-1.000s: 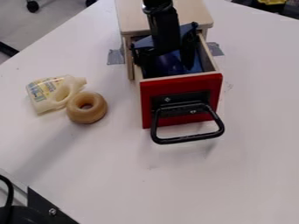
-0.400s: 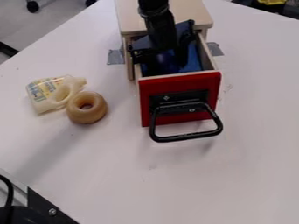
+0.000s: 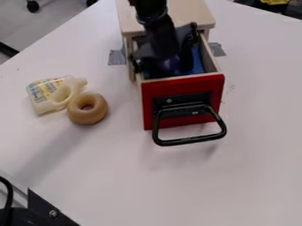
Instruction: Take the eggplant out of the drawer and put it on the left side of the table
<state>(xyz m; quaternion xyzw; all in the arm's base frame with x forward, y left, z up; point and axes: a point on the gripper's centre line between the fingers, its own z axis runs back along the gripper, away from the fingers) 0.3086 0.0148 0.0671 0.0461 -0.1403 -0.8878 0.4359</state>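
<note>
The eggplant [image 3: 171, 65], partly hidden, lies inside the open drawer [image 3: 212, 90]. The tool [image 3: 163, 62] is lowered into the drawer at the eggplant; its grip state cannot be determined. Left of the drawer, a tan ring [image 3: 79, 116] lies beside a pale bottle [image 3: 42, 102] on the counter [image 3: 254, 145].

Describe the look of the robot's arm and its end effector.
The arm is black, a thick, rounded link with a ringed collar at a joint. The end effector is black too, angular and spreading wider than the link above it. Any cables or markings are too dark to make out.
</note>
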